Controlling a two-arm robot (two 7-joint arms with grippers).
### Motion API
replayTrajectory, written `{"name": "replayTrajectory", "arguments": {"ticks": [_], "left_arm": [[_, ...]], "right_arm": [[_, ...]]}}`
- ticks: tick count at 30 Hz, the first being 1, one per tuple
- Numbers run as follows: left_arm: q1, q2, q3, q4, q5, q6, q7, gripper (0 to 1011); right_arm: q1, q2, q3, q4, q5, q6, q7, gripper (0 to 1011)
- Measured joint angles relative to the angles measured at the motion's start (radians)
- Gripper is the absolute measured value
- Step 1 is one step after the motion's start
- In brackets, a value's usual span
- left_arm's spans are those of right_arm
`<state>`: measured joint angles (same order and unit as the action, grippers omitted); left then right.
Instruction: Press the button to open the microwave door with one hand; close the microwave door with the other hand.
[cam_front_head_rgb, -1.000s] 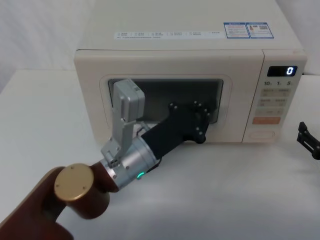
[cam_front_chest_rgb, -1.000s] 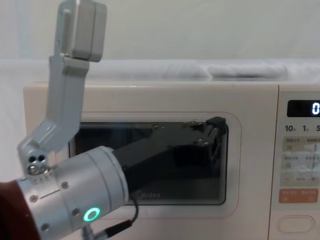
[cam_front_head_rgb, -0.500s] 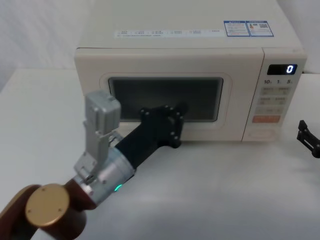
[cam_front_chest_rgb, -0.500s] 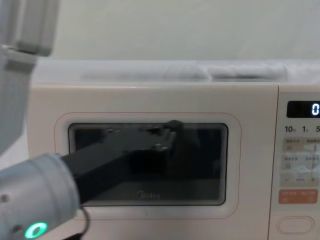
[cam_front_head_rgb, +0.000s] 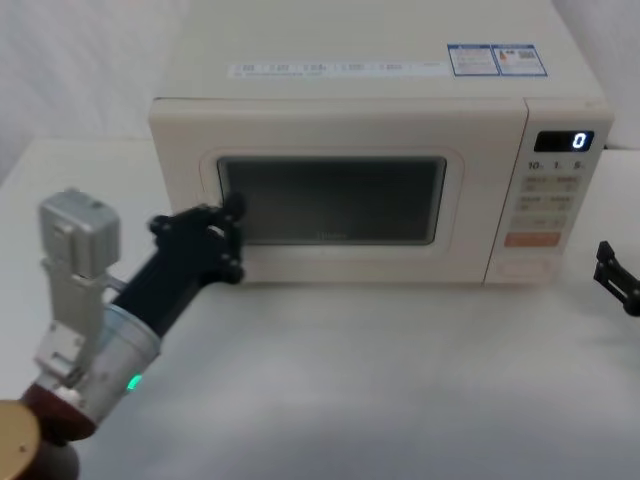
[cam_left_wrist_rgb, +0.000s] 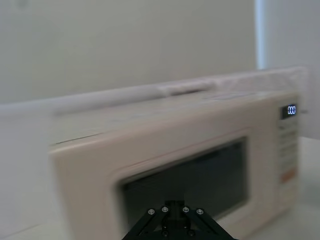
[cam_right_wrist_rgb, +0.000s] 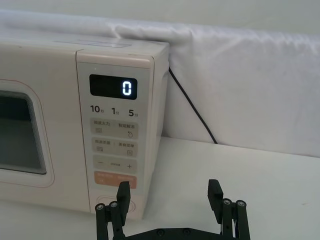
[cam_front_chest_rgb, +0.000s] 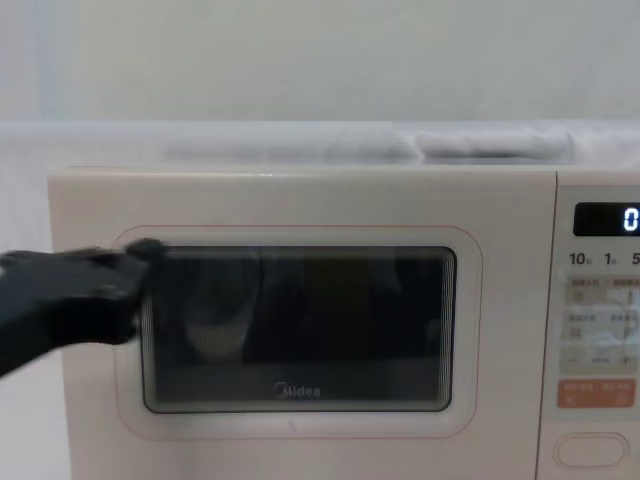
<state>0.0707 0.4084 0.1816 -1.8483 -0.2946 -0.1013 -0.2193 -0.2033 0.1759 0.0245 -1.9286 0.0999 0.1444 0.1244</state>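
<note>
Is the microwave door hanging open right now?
No, the microwave door sits flush with the control panel in the head view, with no gap showing along its edge.

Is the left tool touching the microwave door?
Cannot tell. In the head view the left tool overlaps the microwave door at its left edge, with no visible gap or contact.

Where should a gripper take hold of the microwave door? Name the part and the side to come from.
Nowhere yet: the microwave door lies shut and flush, with no handle. Its edge beside the control panel is probably the free one; once the button pops it, take that edge from the front right, where the open right gripper sits.
</note>
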Motion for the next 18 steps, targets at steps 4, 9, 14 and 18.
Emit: {"name": "replayTrajectory", "arguments": {"ticks": [4, 9, 14, 18], "left_arm": [[0.036, -0.004, -0.052, -0.011, 0.009, -0.012, 0.031, 0], [0.082, -0.022, -0.114, -0.014, 0.021, -0.025, 0.076, 0], [0.117, -0.058, -0.168, -0.008, 0.035, -0.037, 0.134, 0], [0.132, -0.095, -0.207, 0.014, 0.037, -0.047, 0.175, 0]], "right_arm": [[0.000, 0.000, 0.000, 0.000, 0.000, 0.000, 0.000, 1002], [0.000, 0.000, 0.000, 0.000, 0.000, 0.000, 0.000, 1002], [0.000, 0.000, 0.000, 0.000, 0.000, 0.000, 0.000, 1002], [0.000, 0.000, 0.000, 0.000, 0.000, 0.000, 0.000, 1002]]}}
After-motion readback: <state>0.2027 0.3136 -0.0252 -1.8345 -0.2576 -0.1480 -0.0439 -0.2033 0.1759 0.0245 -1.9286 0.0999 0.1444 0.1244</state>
